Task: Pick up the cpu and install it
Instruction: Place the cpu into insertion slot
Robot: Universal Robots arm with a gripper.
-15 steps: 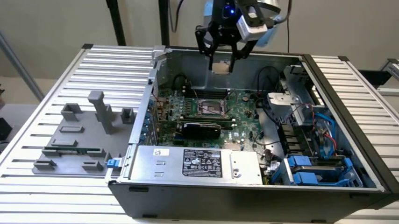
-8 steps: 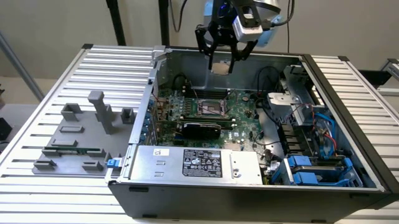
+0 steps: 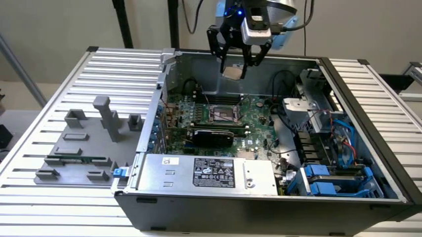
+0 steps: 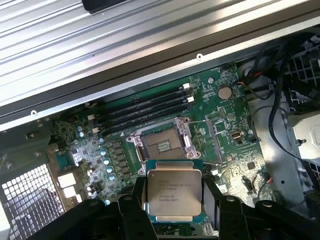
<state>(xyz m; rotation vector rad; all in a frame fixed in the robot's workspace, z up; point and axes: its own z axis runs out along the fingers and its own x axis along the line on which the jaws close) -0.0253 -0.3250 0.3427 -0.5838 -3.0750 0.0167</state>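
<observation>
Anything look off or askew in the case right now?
Nothing stands out. The gripper holds the cpu flat and square by its edges, in the air over the motherboard. The socket below is open and empty, and I see no loose parts around it.

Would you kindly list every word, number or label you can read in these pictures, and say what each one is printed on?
No text here can be read.
cpu: several printed lines on its metal top, too blurred to read.
black label on the silver box: white print and symbols, too small to read.
white sticker on the same box: dark marks, too small to read.
</observation>
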